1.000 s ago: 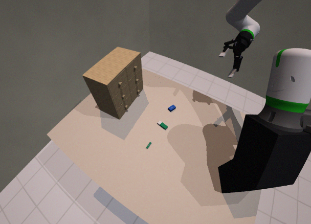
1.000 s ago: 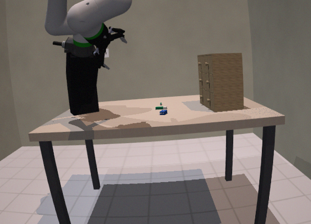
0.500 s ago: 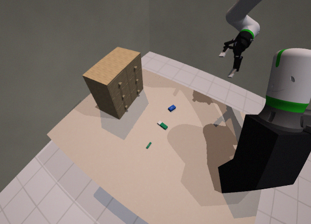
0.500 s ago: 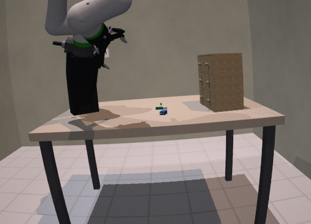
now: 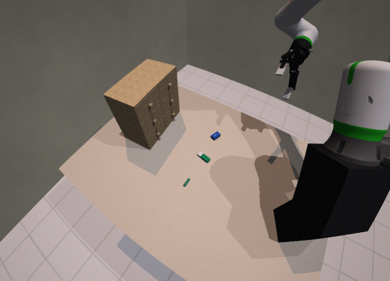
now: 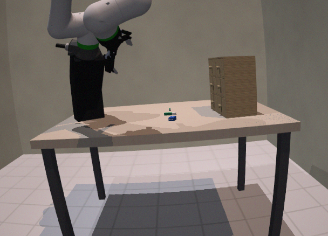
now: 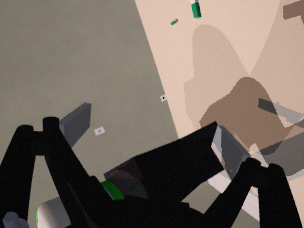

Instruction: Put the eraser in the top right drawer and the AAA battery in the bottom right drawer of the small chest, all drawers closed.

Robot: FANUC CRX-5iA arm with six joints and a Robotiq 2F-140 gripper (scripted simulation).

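Noting the layout: the tabletop [image 5: 144,206] [image 6: 189,136] [image 7: 172,60] carries the small chest [image 5: 141,81] [image 6: 240,84], its drawer fronts turned towards my base, presumably so I can pull straight. All drawers appear pushed in, including the top-row right drawer [image 5: 170,85] [image 6: 218,68] and bottom-row right drawer [image 5: 173,114] [image 6: 219,106]. My pincer [image 5: 284,82] [image 6: 122,56] [image 7: 153,126] hangs high beside my base, spread fully, nothing between its fingers; I judge this a parked pose, well apart from everything loose. The green-and-white eraser [image 5: 204,157] [image 6: 170,113] [image 7: 196,9] lies flat between the blue block [image 5: 215,135] [image 6: 172,118], likely a distractor to leave, and the green AAA battery [image 5: 186,182] [image 6: 170,109] [image 7: 174,22]. Neighbours stand apart, which should leave finger room. Next, probably: ease one drawer out, under half its length, against drooping.
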